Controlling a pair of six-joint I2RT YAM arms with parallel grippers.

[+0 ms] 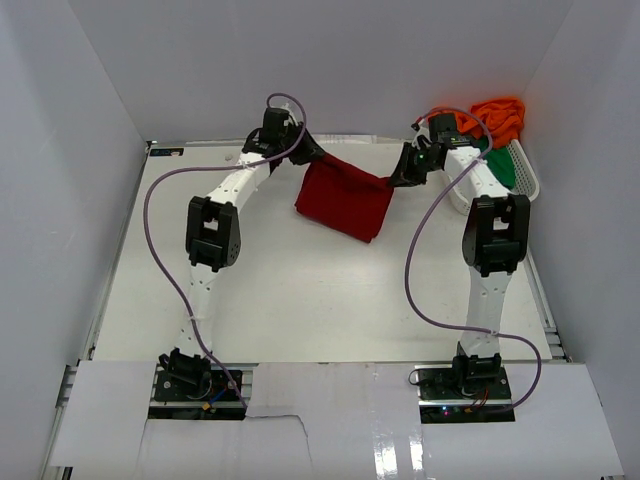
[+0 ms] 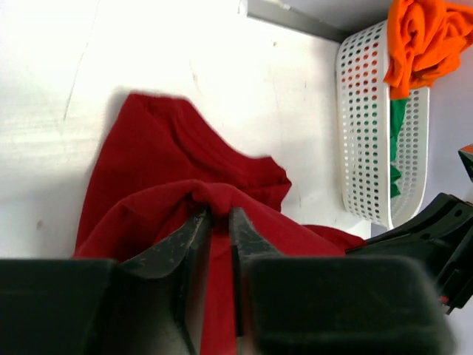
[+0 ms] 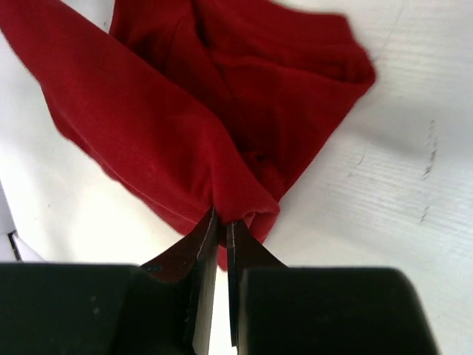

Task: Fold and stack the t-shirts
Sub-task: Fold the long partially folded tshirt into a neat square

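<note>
Toward the far edge of the desk [image 1: 300,310], about centre, the red shirt [image 1: 343,200] lies partly folded, slightly skewed. Its held top edge runs left to right, roughly along the far edge, and the rest of the cloth trails toward the near edge. White basket [image 1: 527,178] at far right corner, orange shirt [image 1: 500,115] heaped on its far end, green shirt [image 1: 498,168] inside. Left gripper [image 1: 316,152] on the red shirt's far left corner, jaws almost closed, pinching a fold. Right gripper [image 1: 399,177] on the far right corner, likewise nipped onto a thin fold. One arm per corner, neither nearer. Next move probably carries that edge toward the near edge, both arms together.
</note>
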